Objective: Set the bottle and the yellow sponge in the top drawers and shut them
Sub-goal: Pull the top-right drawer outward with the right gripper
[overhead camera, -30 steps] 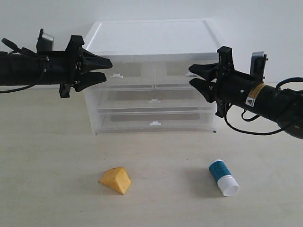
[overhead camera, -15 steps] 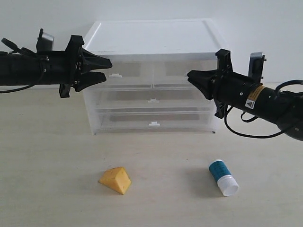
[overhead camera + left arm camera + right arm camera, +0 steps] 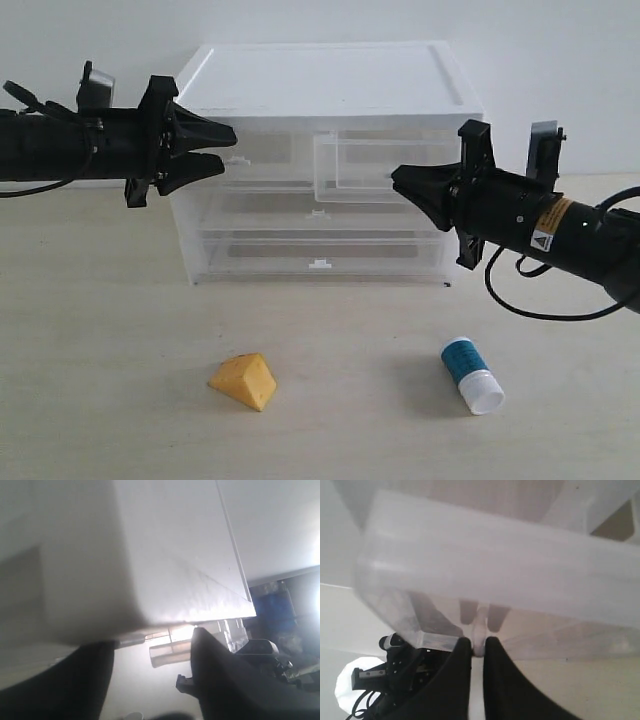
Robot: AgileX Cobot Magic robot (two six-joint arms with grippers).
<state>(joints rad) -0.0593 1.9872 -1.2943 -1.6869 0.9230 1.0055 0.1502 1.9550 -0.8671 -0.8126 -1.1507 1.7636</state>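
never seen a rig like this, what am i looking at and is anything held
These are two black robot arms, each ending in a two-finger gripper. The wide picture is from a camera off the arms; the other two are from cameras on the wrists. The right gripper is shut on the small white tab handle of the clear plastic top right drawer, which stands partly out of the white-topped cabinet. The left gripper is open near the top left drawer. On the pale table lie an orange-yellow wedge sponge and a teal bottle with a white cap.
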